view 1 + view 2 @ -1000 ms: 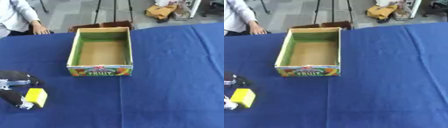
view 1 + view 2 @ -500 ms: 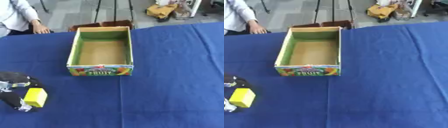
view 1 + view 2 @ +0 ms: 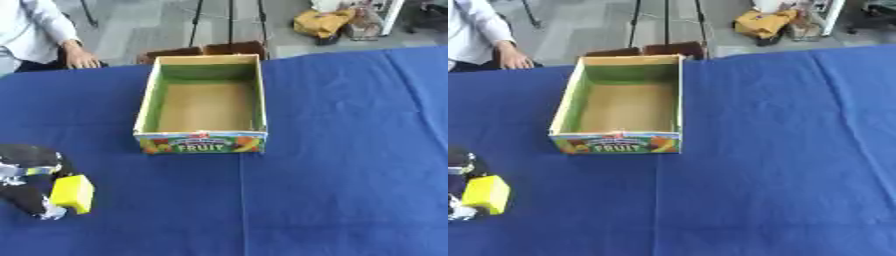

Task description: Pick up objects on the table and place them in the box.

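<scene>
A yellow block (image 3: 73,193) is held in my left hand (image 3: 28,182) at the lower left, over the blue table (image 3: 332,165). The hand's black fingers curl round the block's left side. An open cardboard fruit box (image 3: 206,104) with a green inside stands at the middle back, to the upper right of the hand, and shows nothing in it. My right hand is in neither view.
A person's hand (image 3: 81,60) rests on the table's far left edge, clear of the box. Tripod legs, a chair back (image 3: 206,51) and a yellow bag (image 3: 325,24) stand on the floor beyond the far edge.
The left hand with the yellow block has barely moved; the whole picture has shifted slightly. The box stays where it was.
</scene>
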`<state>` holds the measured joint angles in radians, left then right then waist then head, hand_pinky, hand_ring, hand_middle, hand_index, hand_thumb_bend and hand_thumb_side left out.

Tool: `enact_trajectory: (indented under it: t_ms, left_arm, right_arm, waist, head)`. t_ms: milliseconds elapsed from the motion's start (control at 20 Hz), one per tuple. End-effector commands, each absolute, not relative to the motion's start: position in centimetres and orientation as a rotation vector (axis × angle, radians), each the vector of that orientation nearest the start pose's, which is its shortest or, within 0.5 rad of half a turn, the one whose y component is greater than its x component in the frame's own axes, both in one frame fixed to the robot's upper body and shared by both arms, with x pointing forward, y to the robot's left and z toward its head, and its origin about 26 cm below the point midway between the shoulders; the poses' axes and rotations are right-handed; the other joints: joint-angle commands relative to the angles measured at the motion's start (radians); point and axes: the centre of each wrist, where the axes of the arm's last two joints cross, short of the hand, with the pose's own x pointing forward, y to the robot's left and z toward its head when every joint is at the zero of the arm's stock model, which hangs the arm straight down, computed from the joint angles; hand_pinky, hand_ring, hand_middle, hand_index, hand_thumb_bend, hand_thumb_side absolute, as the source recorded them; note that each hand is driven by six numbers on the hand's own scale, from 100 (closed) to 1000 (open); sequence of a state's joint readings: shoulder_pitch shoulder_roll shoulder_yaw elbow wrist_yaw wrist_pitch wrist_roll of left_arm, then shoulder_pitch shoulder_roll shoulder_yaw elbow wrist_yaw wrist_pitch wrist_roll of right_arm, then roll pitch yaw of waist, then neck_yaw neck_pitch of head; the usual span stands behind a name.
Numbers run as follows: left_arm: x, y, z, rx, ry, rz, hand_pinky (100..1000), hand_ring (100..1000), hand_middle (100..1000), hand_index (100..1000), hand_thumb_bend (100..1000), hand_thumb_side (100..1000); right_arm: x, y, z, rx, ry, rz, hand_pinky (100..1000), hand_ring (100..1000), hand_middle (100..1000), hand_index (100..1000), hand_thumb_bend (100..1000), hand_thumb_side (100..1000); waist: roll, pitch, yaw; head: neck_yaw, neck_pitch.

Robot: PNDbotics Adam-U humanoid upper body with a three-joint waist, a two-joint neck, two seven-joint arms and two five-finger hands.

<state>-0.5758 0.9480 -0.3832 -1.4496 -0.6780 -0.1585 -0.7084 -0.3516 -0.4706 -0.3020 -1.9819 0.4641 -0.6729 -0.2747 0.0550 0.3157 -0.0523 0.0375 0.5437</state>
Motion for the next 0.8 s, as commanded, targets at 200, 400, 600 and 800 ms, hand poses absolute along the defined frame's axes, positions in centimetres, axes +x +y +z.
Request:
enact_trajectory:
  t_ms: [200, 400, 600, 800]
  left_arm:
    - [37.6, 36.5, 21.8, 0.945, -0.948, -1.861, 351, 588, 545, 685, 105, 686]
    - [37.6, 36.3, 22.0, 1.004, -1.014, -1.836, 325, 570, 524, 663, 100, 650]
    - [37.4, 36.3, 22.7, 1.038, -1.072, -1.799, 313, 561, 520, 658, 100, 636]
    - [36.8, 36.2, 24.4, 1.080, -1.147, -1.738, 294, 550, 512, 653, 100, 628]
  right_arm:
    - [28.6, -35.0, 26.5, 1.043, 2.830, -0.557, 687, 767, 672, 809, 251, 1000]
    - [28.5, -35.0, 26.4, 1.046, 2.832, -0.555, 688, 767, 672, 809, 253, 1000]
    - [28.5, -35.0, 26.4, 1.048, 2.835, -0.549, 688, 767, 672, 809, 251, 1000]
    - [28.5, -35.1, 26.2, 1.055, 2.838, -0.548, 688, 767, 672, 809, 250, 1000]
  waist:
    - [0.014, 0.002, -0.001]
    - [0.014, 0.002, 0.000]
    - [0.014, -0.002, 0.002]
    - [0.017, -0.007, 0.004]
  head:
    - [0.003, -0.013]
    - [0.003, -0.014]
    - [0.001, -0.013]
    - [-0.004, -0.011]
